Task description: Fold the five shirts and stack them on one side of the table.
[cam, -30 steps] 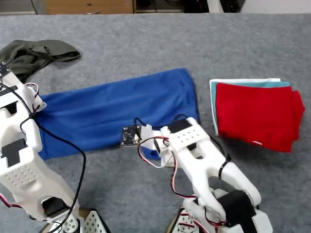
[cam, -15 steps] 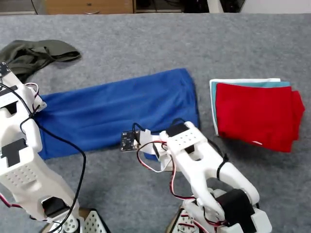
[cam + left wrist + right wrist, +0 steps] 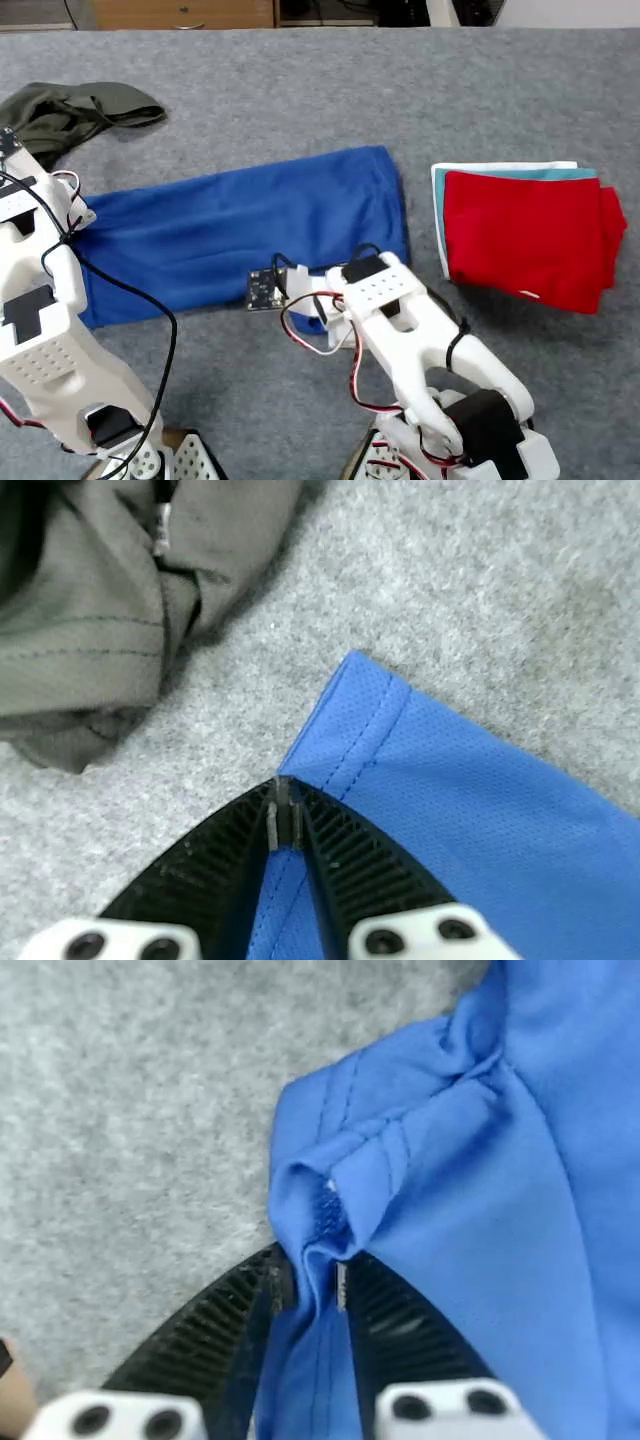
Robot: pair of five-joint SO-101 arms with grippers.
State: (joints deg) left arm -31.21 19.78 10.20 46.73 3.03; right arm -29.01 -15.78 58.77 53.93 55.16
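The blue shirt [image 3: 250, 225] is spread across the middle of the counter [image 3: 300, 90], pinched at one corner by the left end effector [image 3: 285, 825] and at a bunched edge by the right end effector [image 3: 310, 1280].

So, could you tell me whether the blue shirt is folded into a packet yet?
Not yet: the blue shirt lies stretched in a long strip, with the left gripper and right gripper each pinching an edge.

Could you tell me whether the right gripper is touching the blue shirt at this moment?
Touching. In the right wrist view the right gripper has its fingers pinched on a bunched edge of the blue shirt.
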